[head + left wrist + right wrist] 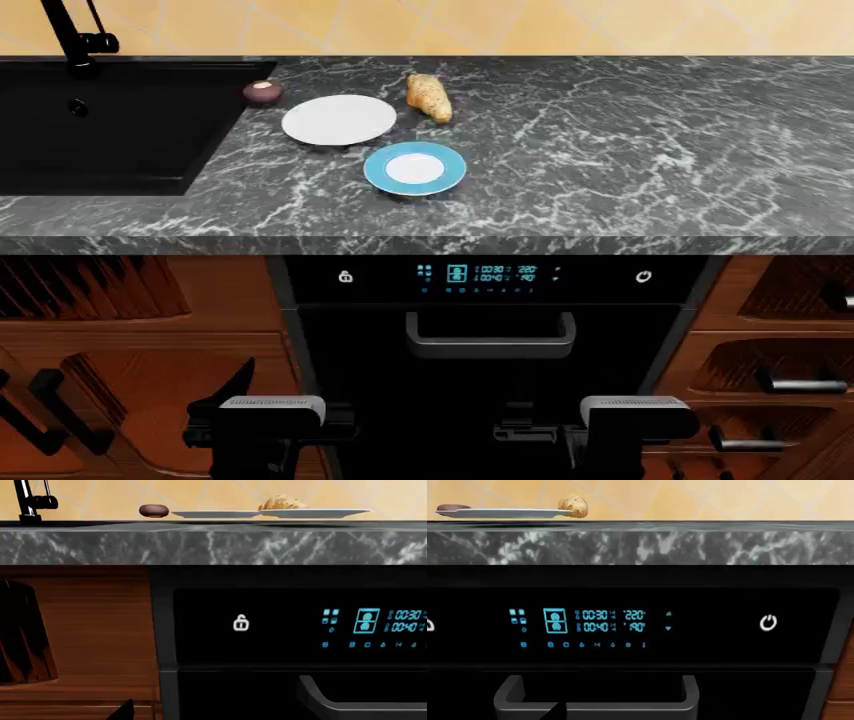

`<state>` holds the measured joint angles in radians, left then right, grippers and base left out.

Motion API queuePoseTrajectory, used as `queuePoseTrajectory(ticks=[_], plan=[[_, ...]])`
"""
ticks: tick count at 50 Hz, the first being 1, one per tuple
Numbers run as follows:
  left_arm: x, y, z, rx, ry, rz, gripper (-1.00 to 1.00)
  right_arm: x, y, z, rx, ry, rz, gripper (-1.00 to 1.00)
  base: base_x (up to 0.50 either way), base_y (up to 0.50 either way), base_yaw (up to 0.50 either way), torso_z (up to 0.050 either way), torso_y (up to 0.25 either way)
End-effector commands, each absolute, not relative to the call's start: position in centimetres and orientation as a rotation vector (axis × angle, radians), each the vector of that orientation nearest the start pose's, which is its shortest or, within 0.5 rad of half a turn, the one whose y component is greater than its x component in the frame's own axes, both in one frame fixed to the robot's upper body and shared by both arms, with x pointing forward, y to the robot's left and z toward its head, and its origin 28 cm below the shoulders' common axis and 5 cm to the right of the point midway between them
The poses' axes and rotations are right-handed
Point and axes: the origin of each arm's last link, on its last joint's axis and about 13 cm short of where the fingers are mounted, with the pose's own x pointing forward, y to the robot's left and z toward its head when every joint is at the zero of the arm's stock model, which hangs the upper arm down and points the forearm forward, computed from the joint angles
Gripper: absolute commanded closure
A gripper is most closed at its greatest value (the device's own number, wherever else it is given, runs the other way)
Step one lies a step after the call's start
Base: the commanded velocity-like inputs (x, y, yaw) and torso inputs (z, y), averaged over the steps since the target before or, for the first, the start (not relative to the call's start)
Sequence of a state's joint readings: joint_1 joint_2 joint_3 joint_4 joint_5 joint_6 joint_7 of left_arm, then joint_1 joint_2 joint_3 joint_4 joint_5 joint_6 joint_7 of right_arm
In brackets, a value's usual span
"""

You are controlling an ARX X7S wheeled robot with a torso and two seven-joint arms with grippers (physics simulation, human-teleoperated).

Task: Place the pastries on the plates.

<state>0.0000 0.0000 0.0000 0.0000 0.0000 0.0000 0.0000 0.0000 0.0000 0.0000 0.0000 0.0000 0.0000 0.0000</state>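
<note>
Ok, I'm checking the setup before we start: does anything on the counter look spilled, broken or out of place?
Nothing stands out. The donut and croissant lie intact on the counter beside the white plate; the blue-rimmed plate sits flat, both plates bare.

Black sink (120, 120) with faucet (74, 40) (far corner); oven (487, 330) below marble counter (601, 150).

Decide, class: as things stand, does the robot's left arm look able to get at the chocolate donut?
Probably not yet. The donut lies far back on the counter beside the sink, untouched, while the left gripper hangs low before the cabinets, under the counter edge. Nothing blocks it above.
</note>
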Motion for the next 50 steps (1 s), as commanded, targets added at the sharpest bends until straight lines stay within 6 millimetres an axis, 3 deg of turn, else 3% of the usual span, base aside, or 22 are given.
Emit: queuePoseTrajectory(ticks=[1,16,33,44,50], plan=[[21.16,20.52,1.25,-0.032,0.013,-0.005,-1.00,20.97,-9.57,1.33,-0.017,-0.002,-0.004,-1.00,0.00,0.00,0.00,0.000,0.000],[21.23,20.35,1.45,-0.017,0.002,0.001,-1.00,20.94,-9.63,1.58,-0.060,-0.031,-0.034,-1.00,0.00,0.00,0.00,0.000,0.000],[21.18,20.30,1.39,-0.017,0.008,-0.010,-1.00,21.12,-9.71,1.20,-0.063,0.005,-0.041,-1.00,0.05,0.36,0.00,0.000,0.000],[21.06,20.39,1.53,-0.030,-0.019,-0.010,-1.00,21.16,-9.71,1.08,-0.078,0.018,-0.046,-1.00,0.12,0.06,0.00,0.000,0.000],[21.05,20.34,1.64,-0.027,-0.031,-0.014,-1.00,21.17,-9.69,1.06,-0.084,0.022,-0.047,-1.00,0.06,0.00,0.00,0.043,0.000]])
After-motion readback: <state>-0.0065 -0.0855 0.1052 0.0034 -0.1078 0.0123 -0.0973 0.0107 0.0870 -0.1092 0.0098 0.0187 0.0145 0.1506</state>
